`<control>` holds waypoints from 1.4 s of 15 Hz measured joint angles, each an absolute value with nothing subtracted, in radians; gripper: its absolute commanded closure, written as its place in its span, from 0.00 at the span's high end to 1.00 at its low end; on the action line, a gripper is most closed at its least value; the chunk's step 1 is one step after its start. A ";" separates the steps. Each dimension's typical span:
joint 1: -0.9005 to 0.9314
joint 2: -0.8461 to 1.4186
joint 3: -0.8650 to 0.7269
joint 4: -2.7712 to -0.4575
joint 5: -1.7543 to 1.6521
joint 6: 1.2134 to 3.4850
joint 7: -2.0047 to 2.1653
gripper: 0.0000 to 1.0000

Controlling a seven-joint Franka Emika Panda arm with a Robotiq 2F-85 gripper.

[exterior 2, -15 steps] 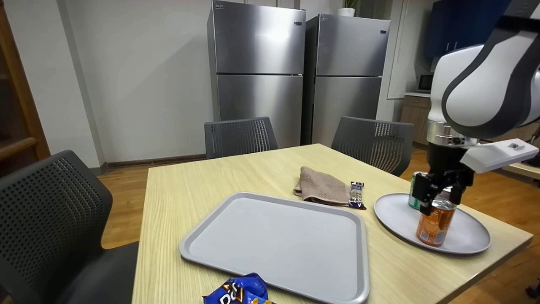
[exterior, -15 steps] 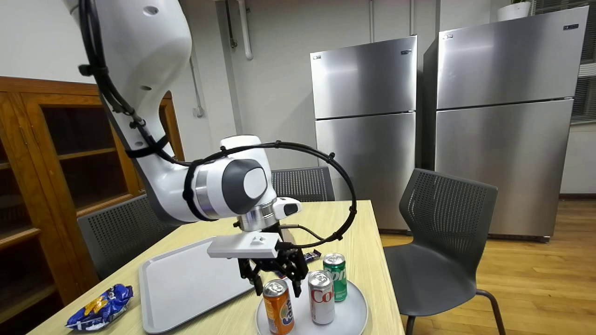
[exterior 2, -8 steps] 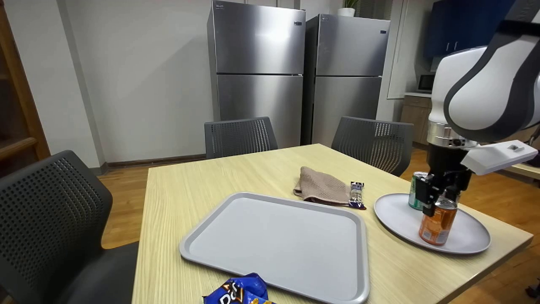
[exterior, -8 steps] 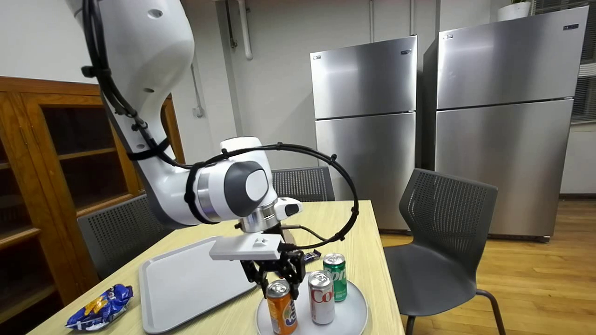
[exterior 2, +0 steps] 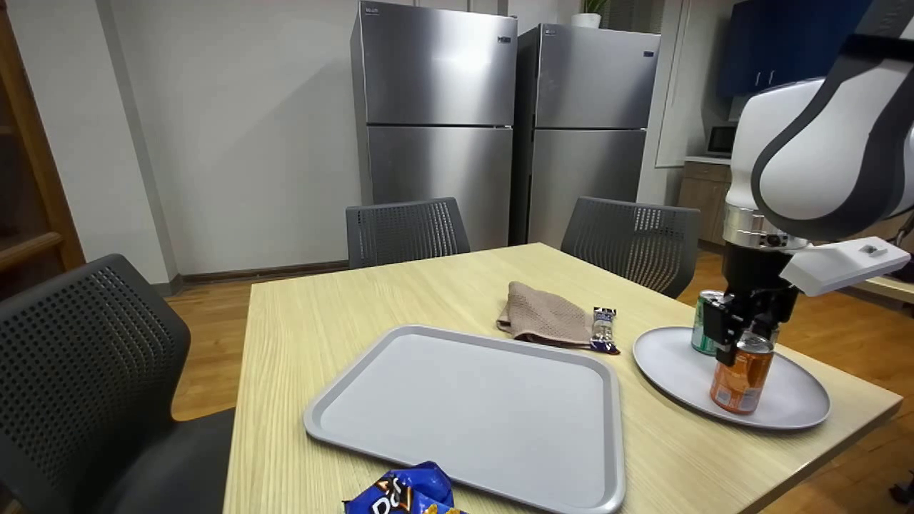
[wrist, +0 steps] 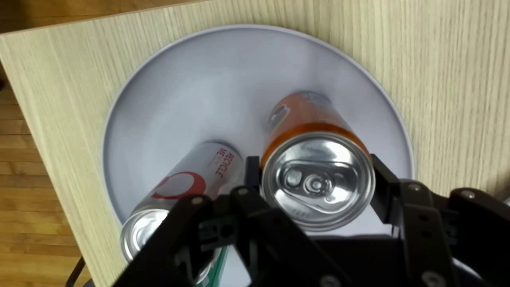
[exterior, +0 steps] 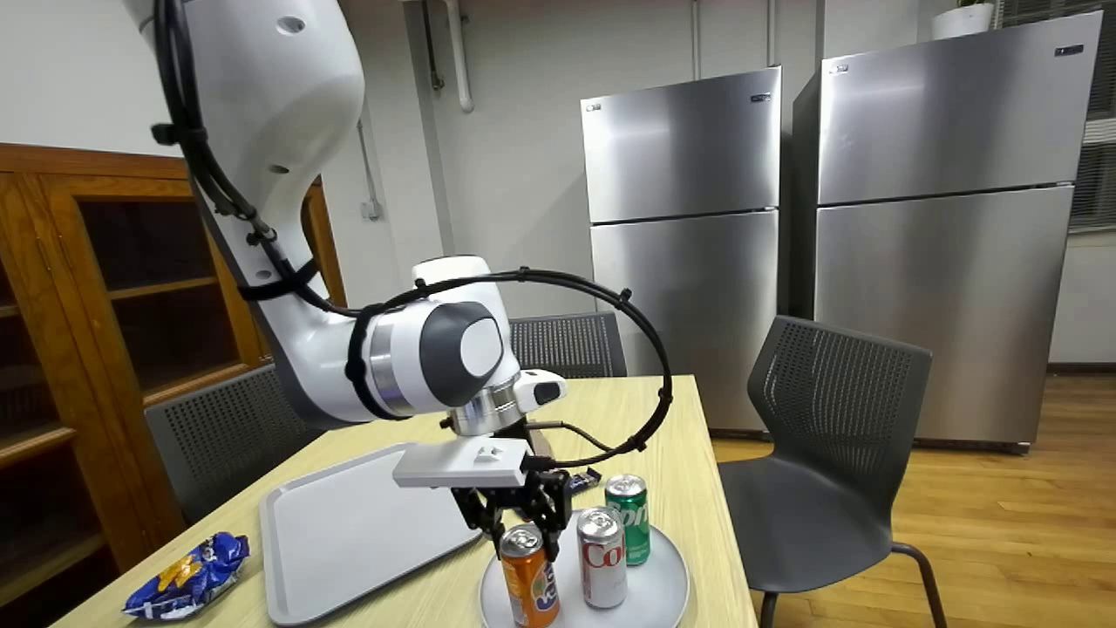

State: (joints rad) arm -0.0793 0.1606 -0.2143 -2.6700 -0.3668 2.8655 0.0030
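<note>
My gripper (wrist: 314, 171) is shut on the upper part of an orange Fanta can (wrist: 308, 115), one black finger against each side just under the silver lid. The can stands upright on a round grey plate (wrist: 179, 79), as both exterior views show. Close beside one finger is a white and red Diet Coke can (exterior: 602, 563); in the wrist view that finger's linkage partly covers it. Behind it on the plate stands a green Sprite can (exterior: 632, 523), of which the wrist view shows only a sliver.
A large grey tray (exterior 2: 471, 414) lies beside the plate, with a blue chip bag (exterior: 192, 576) past it. Near the tray's edge are a brown cloth (exterior 2: 546, 314) and a wrapped snack bar (exterior 2: 603, 328). The plate sits near the table's corner; dark chairs (exterior: 828, 419) surround the table.
The fingers have closed in from both sides onto the orange can, and the gripper has come down slightly. The can has shifted a little and turned. Other cans stay put.
</note>
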 measured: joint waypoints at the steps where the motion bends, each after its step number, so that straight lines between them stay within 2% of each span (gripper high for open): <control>1: -0.079 0.160 -0.214 -2.670 -0.365 2.865 0.003 0.39; 12: -0.070 0.043 -0.111 -2.667 -0.175 2.816 -0.025 0.39; 21: 0.016 -0.011 -0.015 -2.660 -0.118 2.762 -0.023 0.39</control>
